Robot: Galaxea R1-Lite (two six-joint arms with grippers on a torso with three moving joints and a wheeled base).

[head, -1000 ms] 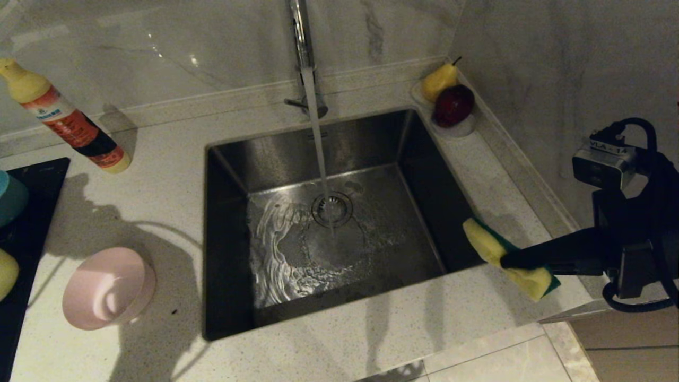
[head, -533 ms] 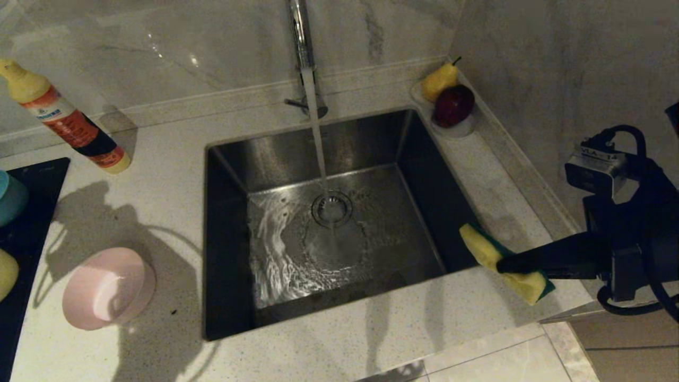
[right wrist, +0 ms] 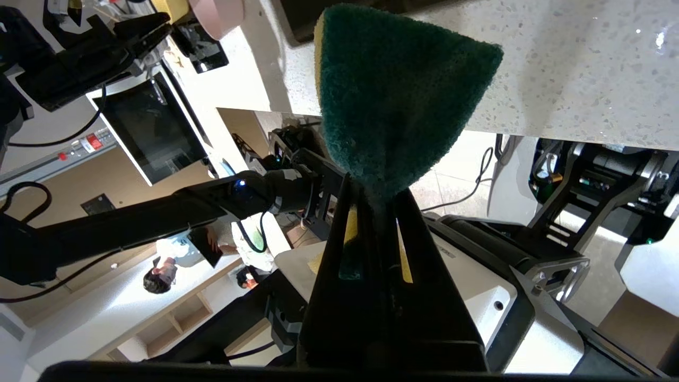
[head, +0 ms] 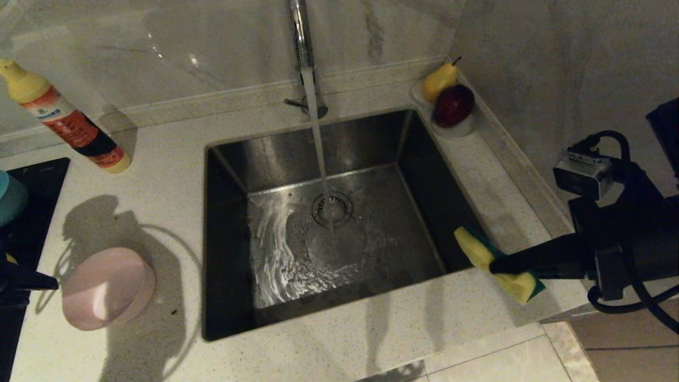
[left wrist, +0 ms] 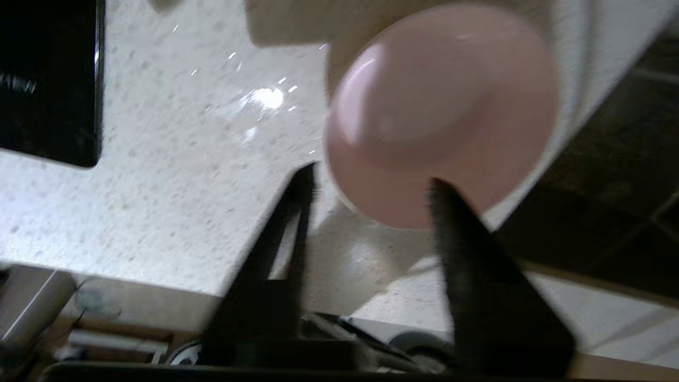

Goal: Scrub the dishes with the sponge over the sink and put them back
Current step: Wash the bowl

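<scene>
My right gripper (head: 496,263) is clamped on the sponge (head: 477,253), holding it above the counter (head: 371,339) at the sink's (head: 318,233) right edge, green face away from the head camera. My left gripper (left wrist: 371,183) has its fingers spread, just beside the pink bowl (left wrist: 440,111), which stands upright on the counter left of the sink. Water runs from the tap (head: 301,37) onto the drain.

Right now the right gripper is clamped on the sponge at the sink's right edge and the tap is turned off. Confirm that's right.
Not quite: the tap is running, its stream falling to the drain strainer, as the head view shows. The right gripper is indeed clamped on the sponge at the sink's right edge.
</scene>
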